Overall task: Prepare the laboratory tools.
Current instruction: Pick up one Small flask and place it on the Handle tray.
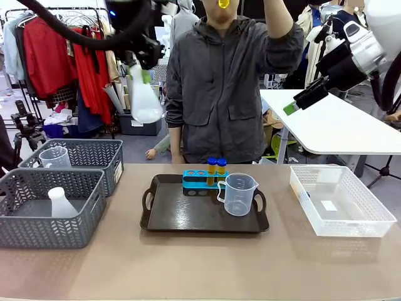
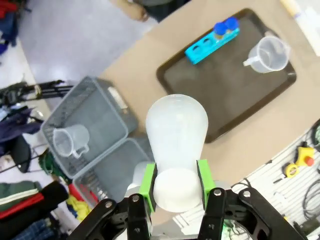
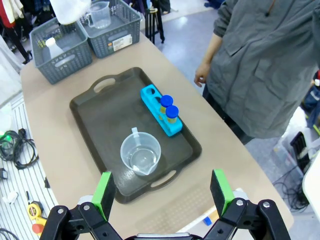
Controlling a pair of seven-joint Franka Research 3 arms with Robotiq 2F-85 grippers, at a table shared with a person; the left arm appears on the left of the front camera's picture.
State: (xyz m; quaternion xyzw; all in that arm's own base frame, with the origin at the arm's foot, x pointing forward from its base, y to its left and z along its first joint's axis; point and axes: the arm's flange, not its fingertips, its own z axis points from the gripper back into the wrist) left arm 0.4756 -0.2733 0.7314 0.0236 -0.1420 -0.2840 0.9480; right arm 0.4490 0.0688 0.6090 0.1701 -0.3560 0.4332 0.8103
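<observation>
Overhead, the left end effector (image 2: 176,183) clamps the flask (image 2: 176,132); the right end effector (image 3: 162,186) gapes wide; tube (image 1: 223,3) at twelve o'clock, cropped.

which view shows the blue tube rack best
The right wrist view: the blue tube rack lies close and unblocked on the tray, empty holes and two blue-capped tubes clear from above. The front view gives it side-on, holes foreshortened, beside the measuring beaker. The left wrist view has it from above, but small.
</observation>
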